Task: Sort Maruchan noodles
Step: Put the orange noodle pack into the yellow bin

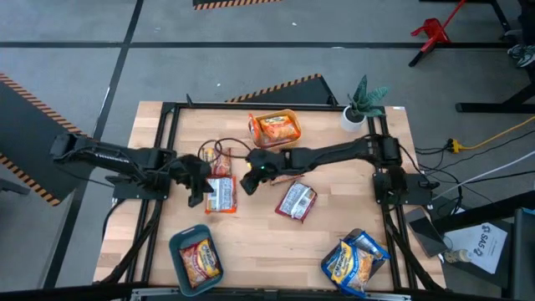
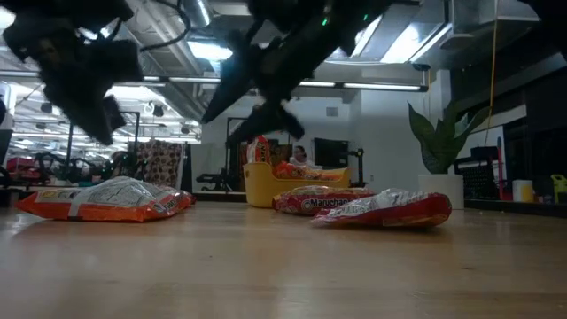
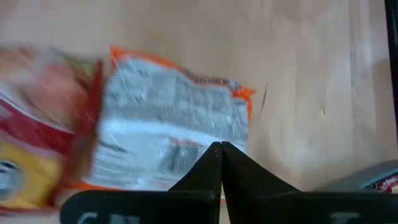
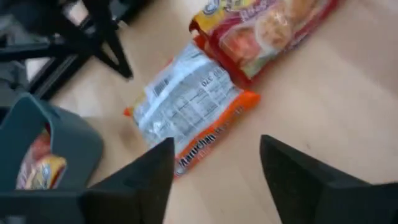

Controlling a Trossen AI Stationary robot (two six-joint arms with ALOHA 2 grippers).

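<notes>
Here the left claw (image 1: 201, 186) hangs over the middle of the wooden counter (image 1: 267, 242), just beside an orange packet (image 1: 222, 196) that lies with its white back side up. Its two dark fingers (image 3: 211, 168) are pressed tight together with nothing between them, and the orange packet lies on the wood right in front of their tips.

The right claw (image 1: 251, 177) reaches in from the other side and hangs just past the same packet. Its fingers (image 4: 155, 171) stand wide apart and hold nothing. In the right wrist view the orange packet (image 4: 189, 112) lies flat, and a red and yellow packet (image 4: 261, 28) touches its far end.

Another packet, red and silver (image 1: 296, 201), lies near the middle of the counter, close beside another red packet and well apart from both claws. In the low view it (image 2: 385, 211) rests flat on the wood.

An orange-yellow bin (image 1: 274, 128) at the back holds orange packets. A teal bin (image 1: 194, 257) at the front left holds red and yellow packets. A grey bin (image 1: 356, 261) at the front right holds blue packets. A small plant in a white pot (image 1: 361, 107) stands at the back right corner.
</notes>
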